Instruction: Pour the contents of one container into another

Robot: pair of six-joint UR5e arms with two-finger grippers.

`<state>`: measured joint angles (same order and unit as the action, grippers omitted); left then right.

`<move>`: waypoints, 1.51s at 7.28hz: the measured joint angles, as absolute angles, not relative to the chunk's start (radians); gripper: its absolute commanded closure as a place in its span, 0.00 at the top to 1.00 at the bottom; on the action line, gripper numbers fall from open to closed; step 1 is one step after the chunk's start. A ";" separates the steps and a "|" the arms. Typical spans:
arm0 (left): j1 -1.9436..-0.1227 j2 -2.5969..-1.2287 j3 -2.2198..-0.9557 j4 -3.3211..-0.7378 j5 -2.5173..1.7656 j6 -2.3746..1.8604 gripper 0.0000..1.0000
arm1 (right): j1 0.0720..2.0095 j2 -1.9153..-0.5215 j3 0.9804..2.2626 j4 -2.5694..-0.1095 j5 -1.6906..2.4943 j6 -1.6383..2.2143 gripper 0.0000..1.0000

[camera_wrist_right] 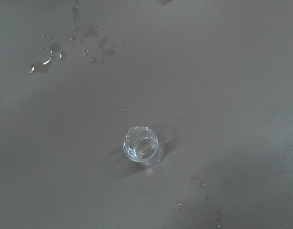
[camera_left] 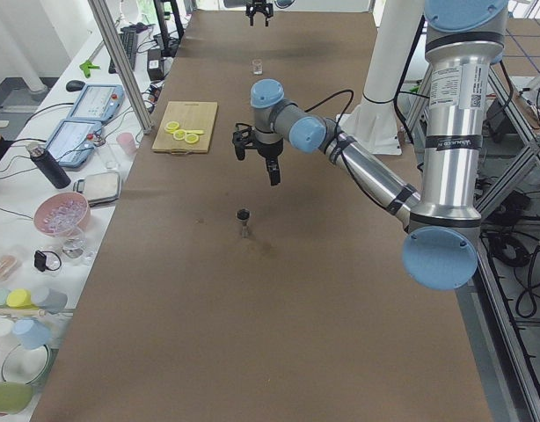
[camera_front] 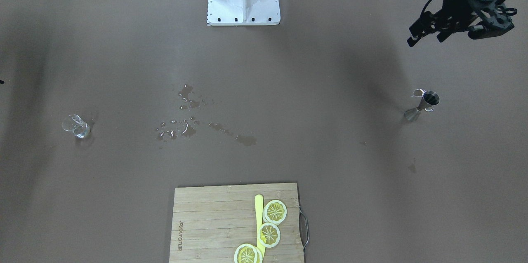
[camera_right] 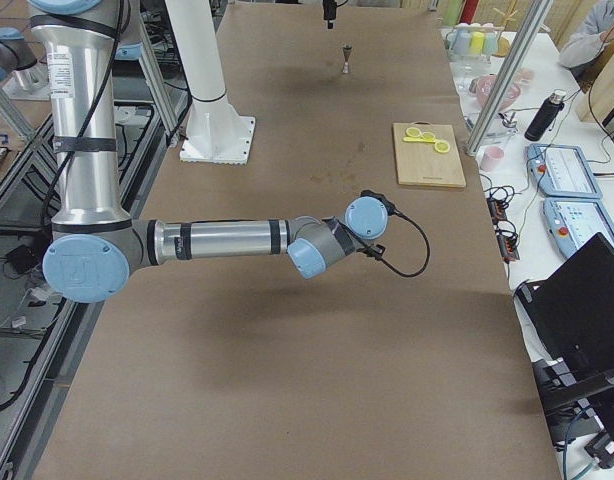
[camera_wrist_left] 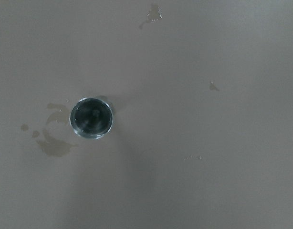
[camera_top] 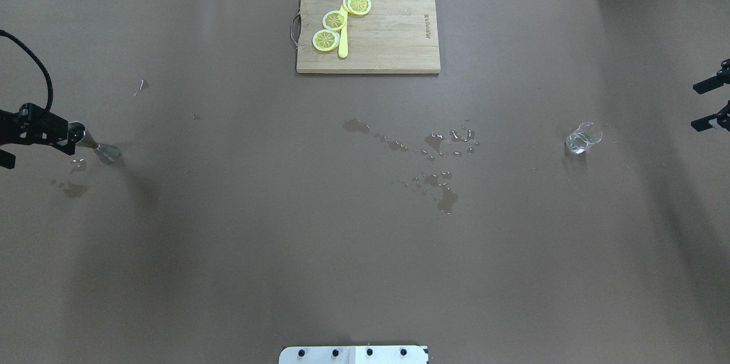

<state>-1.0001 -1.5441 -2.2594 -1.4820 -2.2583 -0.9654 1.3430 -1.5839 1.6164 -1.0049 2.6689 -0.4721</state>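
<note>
A bamboo cutting board (camera_top: 388, 39) with a metal handle lies at the far middle edge of a brown table (camera_top: 228, 250). On its left half, three lemon slices (camera_top: 335, 20) rest against a yellow utensil (camera_top: 343, 47). Nearer, small water puddles (camera_top: 439, 144) dot the table's centre.

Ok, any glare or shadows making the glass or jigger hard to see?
Front-facing view: glass faint, nearly lost against the table, broad soft shadows at both sides. Left wrist view: jigger sharp, dim shadow beside it. Right wrist view: glass clear, small glints.
</note>
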 measured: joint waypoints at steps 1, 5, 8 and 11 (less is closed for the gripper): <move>-0.958 -1.505 -2.310 -1.482 -2.208 -0.968 0.99 | 1.330 -1.616 1.622 -0.922 2.658 -0.470 1.00; -0.823 -1.456 -2.375 -1.512 -2.057 -1.128 0.97 | 1.275 -1.648 1.583 -0.662 2.655 -0.468 1.00; -0.625 -1.454 -2.376 -1.578 -1.837 -1.380 0.98 | 1.246 -1.633 1.474 -0.506 2.656 -0.468 1.00; -0.454 -1.436 -2.377 -1.601 -1.619 -1.564 0.98 | 1.228 -1.550 1.355 -0.424 2.660 -0.469 1.00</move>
<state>-0.4539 -1.4361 -2.3766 -1.6015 -1.6187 -1.5640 1.2277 -1.5496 1.3547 -0.4236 2.6603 -0.4692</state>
